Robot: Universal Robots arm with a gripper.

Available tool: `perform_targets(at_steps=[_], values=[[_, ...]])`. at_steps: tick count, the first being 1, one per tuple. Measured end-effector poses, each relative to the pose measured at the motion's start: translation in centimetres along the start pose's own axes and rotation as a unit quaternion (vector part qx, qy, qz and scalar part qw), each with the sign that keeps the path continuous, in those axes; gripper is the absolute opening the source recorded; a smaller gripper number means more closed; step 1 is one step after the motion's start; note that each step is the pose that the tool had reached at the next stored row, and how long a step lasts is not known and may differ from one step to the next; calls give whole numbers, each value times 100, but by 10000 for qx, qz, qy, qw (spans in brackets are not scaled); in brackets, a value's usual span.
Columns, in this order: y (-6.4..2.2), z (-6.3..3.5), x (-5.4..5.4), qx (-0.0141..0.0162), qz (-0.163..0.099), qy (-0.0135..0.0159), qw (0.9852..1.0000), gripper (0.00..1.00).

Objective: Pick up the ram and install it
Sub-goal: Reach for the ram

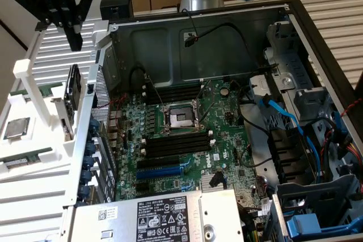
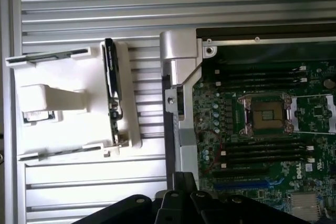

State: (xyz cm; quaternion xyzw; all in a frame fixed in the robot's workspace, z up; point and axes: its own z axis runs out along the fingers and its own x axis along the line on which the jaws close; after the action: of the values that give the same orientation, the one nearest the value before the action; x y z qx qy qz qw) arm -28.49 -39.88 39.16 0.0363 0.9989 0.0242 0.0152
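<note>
So the claw [image 1: 74, 41] is pinched narrow with nothing in it, hanging above the white printed holder [image 1: 25, 69] just beside the open PC case [image 1: 170, 49]. The ram [image 1: 24, 159] stands on its long edge in the holder, at the end toward the power supply [image 1: 153, 216], well apart from the claw. The same holder has a silver processor chip [image 1: 17, 128], another green board [image 1: 39, 90] and a dark card [image 1: 74, 92] stood on edge. The exterior view gives you the blue cable [image 1: 281, 111] inside the case. The wrist view looks straight down on the slatted desk [image 2: 94, 14] and the open CPU socket [image 2: 268, 114] between the memory slots [image 2: 262, 153].
</note>
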Motion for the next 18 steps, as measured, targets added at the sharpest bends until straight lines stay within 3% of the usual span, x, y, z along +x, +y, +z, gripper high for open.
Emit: perform_targets(at_steps=[4,6,8,12,13,18], values=[[-13,-6,182,3,-1,0,10000,10],[-19,-9,271,23,-4,1,10000,10],[-20,-11,348,98,-14,6,10000,10],[-14,-13,485,306,-37,30,9995,10],[-17,-15,524,324,-44,32,9995,10],[-37,-16,797,324,-57,32,9995,10]])
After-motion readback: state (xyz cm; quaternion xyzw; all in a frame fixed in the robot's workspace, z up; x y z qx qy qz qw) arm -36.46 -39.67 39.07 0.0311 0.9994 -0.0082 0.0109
